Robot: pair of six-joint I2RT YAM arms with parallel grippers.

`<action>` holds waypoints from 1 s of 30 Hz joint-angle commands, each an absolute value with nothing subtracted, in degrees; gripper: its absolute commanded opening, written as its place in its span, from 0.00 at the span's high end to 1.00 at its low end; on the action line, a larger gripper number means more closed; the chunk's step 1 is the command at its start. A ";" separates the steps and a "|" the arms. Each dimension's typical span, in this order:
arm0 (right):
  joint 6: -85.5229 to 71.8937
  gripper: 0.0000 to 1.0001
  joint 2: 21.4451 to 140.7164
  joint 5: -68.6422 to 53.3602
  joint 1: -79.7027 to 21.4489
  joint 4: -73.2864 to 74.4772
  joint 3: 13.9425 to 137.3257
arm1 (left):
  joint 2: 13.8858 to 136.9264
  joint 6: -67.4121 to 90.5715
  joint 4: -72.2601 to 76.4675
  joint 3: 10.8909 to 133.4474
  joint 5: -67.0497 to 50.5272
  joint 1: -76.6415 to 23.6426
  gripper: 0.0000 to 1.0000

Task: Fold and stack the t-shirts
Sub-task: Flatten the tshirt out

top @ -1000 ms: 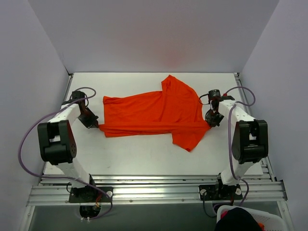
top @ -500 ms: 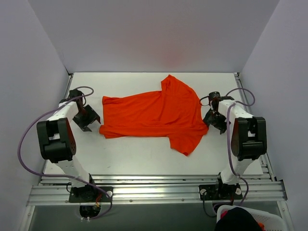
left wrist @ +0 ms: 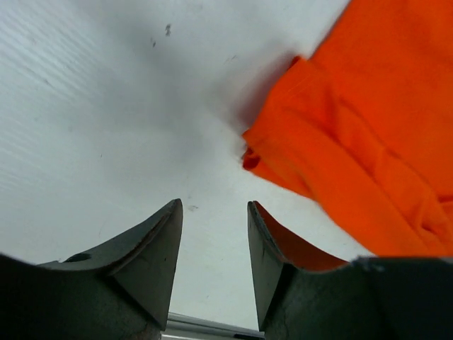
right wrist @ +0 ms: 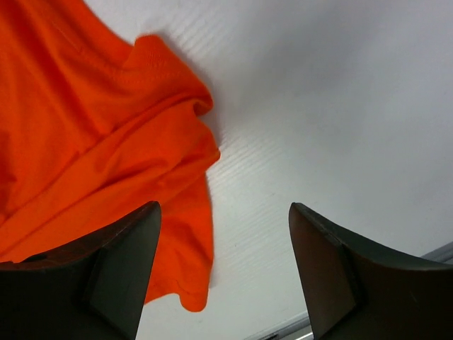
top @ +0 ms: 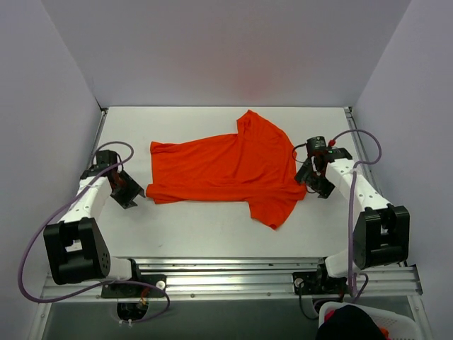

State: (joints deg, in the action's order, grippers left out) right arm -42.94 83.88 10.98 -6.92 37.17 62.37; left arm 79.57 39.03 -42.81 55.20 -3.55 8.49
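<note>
The bright orange-red t-shirt (top: 226, 166) lies on the white table (top: 212, 227), folded lengthwise, with one sleeve pointing toward the near edge. My left gripper (top: 133, 193) sits just off the shirt's left corner, open and holding nothing. In the left wrist view the fingertips (left wrist: 214, 205) frame bare table, and the t-shirt corner (left wrist: 354, 127) lies ahead to the right. My right gripper (top: 313, 180) stands at the shirt's right edge, open wide. In the right wrist view the gripper (right wrist: 224, 207) is over table, with the t-shirt edge (right wrist: 92, 127) to its left.
White walls close in the table at the back and on both sides. An aluminium rail (top: 226, 273) runs along the near edge. A white basket (top: 368, 322) with dark cloth in it stands at the bottom right, below the table.
Both grippers were shut on the shirt's front folded edge; they have opened and let go. Both arms have drawn back toward the near side, and the shirt has settled flat.
</note>
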 commanded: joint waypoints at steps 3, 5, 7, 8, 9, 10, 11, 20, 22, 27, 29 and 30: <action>-46.32 0.32 82.00 9.14 -10.37 40.08 58.01 | 82.52 39.64 -35.78 51.42 -8.26 7.65 0.49; -46.41 0.33 81.83 9.40 -10.72 39.90 57.83 | 83.32 39.11 -33.24 50.98 -9.23 7.38 0.45; -46.41 0.34 81.74 9.58 -10.90 40.08 57.75 | 84.20 38.67 -31.74 50.63 -9.40 7.21 0.43; -46.32 0.35 81.74 9.75 -10.90 40.08 57.92 | 84.46 38.67 -30.60 50.71 -9.58 7.21 0.42; -46.32 0.35 81.74 9.76 -10.99 40.08 57.83 | 84.90 38.67 -30.24 50.80 -9.58 7.21 0.41; -46.32 0.35 81.74 9.76 -10.99 40.17 57.92 | 85.25 38.50 -29.80 51.15 -9.58 7.21 0.41; -46.32 0.36 81.56 9.76 -10.99 40.08 57.92 | 85.51 38.50 -29.19 51.33 -9.58 7.21 0.40; -46.32 0.37 80.68 10.11 -11.34 40.87 57.39 | 89.12 39.02 -26.99 52.91 -8.88 7.21 0.45; -46.23 0.38 80.33 10.28 -11.34 41.04 57.22 | 89.65 39.29 -25.93 52.47 -8.88 7.21 0.48; -45.79 0.41 79.37 9.76 -11.60 41.83 56.95 | 91.23 39.29 -24.35 52.21 -8.26 6.86 0.54; -45.18 0.42 78.84 9.23 -11.95 42.36 56.69 | 91.67 39.11 -23.82 52.47 -7.91 6.86 0.58; -44.91 0.43 78.40 8.88 -12.13 42.80 56.52 | 92.37 38.94 -23.56 52.73 -7.82 6.86 0.60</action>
State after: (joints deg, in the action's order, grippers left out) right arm -45.30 81.06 8.93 -11.22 38.48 57.34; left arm 91.29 39.44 -26.92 50.63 -8.21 7.16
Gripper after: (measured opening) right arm 0.578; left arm 0.411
